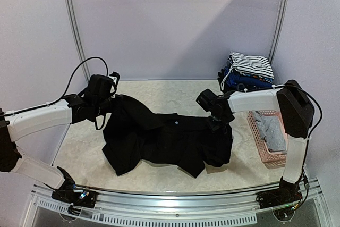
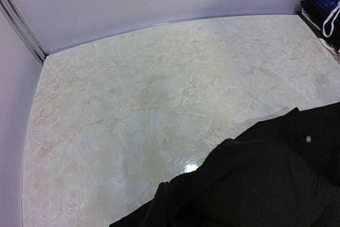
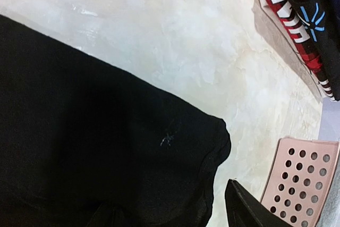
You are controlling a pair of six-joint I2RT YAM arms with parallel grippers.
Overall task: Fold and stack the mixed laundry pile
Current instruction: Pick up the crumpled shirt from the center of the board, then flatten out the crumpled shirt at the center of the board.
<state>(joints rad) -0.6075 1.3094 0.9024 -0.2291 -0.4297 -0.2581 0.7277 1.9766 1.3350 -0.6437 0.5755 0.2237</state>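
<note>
The large black garment [image 1: 170,139] lies spread across the middle of the table, its small white dot [image 1: 175,122] facing up. My left gripper [image 1: 110,101] is shut on the garment's far left corner and holds it raised; in the left wrist view the black cloth [image 2: 255,184] hides the fingers. My right gripper [image 1: 218,119] sits over the garment's right edge. One dark finger [image 3: 241,208] shows beside the cloth's rounded corner [image 3: 215,142], apart from it. The striped garment [image 1: 251,65] tops a folded stack at the back right. A grey garment [image 1: 271,131] lies in the basket.
The pink lattice basket [image 1: 264,155] stands at the right edge, also in the right wrist view [image 3: 300,179]. The folded stack [image 3: 305,30] sits against the back wall. Bare marble table [image 2: 138,94] lies behind the garment. Walls close the left, back and right sides.
</note>
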